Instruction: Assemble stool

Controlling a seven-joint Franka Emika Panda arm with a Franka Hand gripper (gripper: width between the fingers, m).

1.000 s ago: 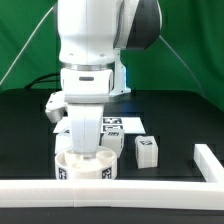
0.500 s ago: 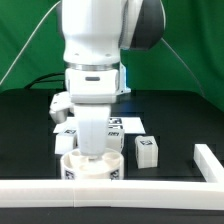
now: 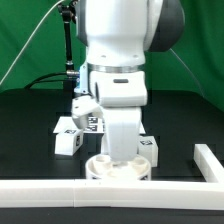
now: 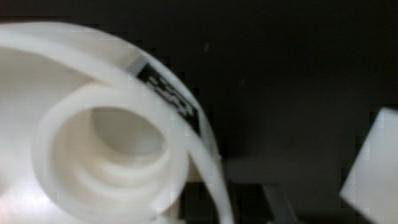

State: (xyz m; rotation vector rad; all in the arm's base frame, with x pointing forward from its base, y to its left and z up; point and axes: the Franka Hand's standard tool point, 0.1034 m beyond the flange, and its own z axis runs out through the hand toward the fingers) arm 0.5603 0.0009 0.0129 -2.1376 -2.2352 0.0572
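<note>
Jaws: staying closed, with the gripper (image 3: 119, 152) reaching down into the seat (image 3: 118, 171); I cannot tell whether they are pinching anything.
Change: arm (image 3: 118, 60) and seat are sitting further toward the exterior view's right than half a second ago.
Count: one seat and three legs are showing, one leg (image 3: 70, 137) on the exterior view's left, another (image 3: 150, 151) just beside the seat and a third mostly hidden behind the gripper.
Surface: seat is lying on the black table (image 3: 185, 120), near the white rail (image 3: 50, 190).
Room: green backdrop (image 3: 30, 40) is hanging behind.

Exterior view is bright and evenly lit — the white arm (image 3: 118, 50) nearly washes out. Wrist view is blurred, the seat disc (image 4: 54, 70) glaring white.
</note>
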